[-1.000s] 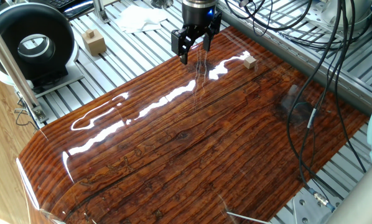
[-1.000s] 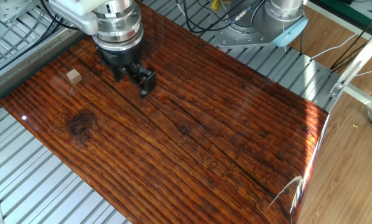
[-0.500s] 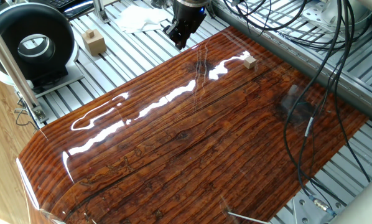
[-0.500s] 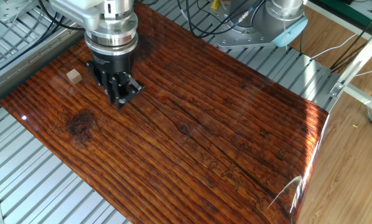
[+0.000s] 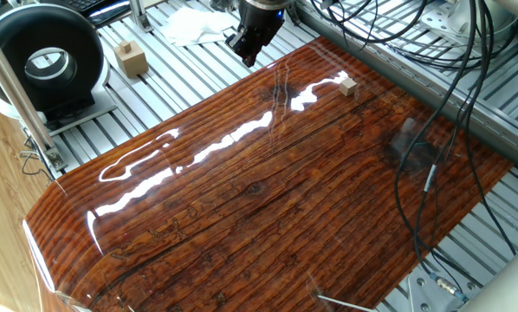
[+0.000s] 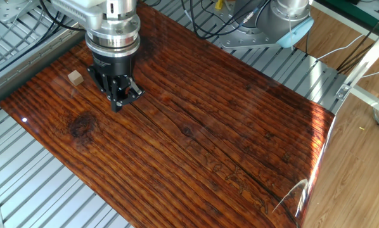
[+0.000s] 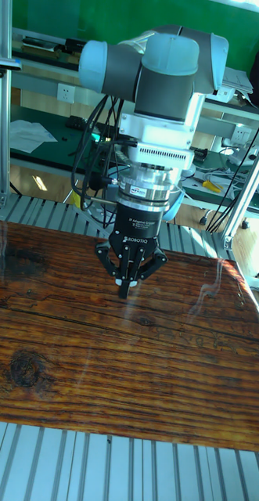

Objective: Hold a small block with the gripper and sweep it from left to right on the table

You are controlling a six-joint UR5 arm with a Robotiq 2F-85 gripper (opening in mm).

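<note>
Tool Rotated, Fingers Now Closed

Since a second ago, the tool (image 6: 118, 101) has turned and drawn its fingers together; it is hanging above the glossy, striped reddish-brown surface (image 6: 240, 139), gripping nothing. Lying apart from it near the surface's edge, the small block (image 6: 75, 77), a plain pale wooden cube, is resting untouched.

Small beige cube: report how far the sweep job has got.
Nothing looks done: the tiny pale beige wooden cube sits untouched on the glossy reddish-brown wooden table. In hand: the black two-fingered pincer hangs beside it with its fingers together, empty. Left: open, grasp the cube, then sweep it across the table.
</note>
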